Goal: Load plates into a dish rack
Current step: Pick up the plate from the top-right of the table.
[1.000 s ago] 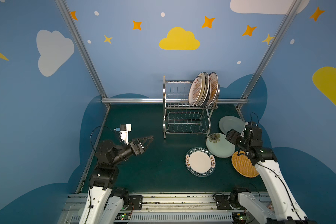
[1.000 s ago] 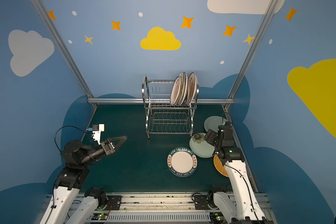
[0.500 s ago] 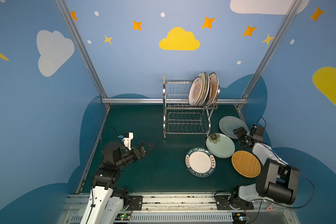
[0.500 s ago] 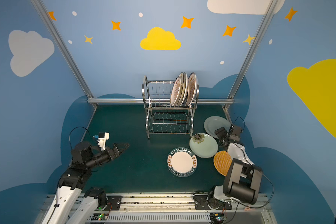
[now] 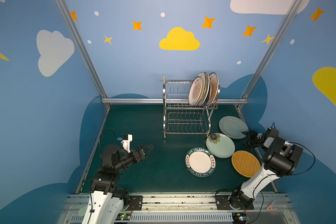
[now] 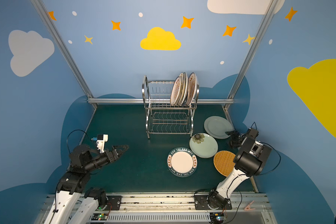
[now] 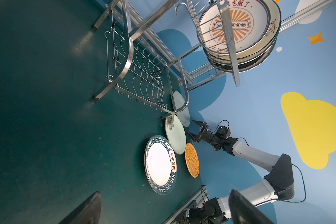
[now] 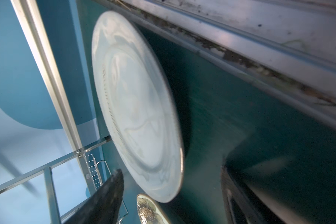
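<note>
Cams: stereo pair high, 2 wrist
Both top views are looking down over whole surface [image 5: 153, 174]; wrist cams, low, are both catching pale plate [image 8: 136, 108].

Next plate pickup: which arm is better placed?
Right. The right gripper, open, sits at the rim of the plain pale plate; the left gripper hovers over the mat, far from every loose plate.

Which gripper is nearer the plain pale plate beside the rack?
Right. The right gripper is at the plate's rim; the left gripper hovers far across the mat.
</note>
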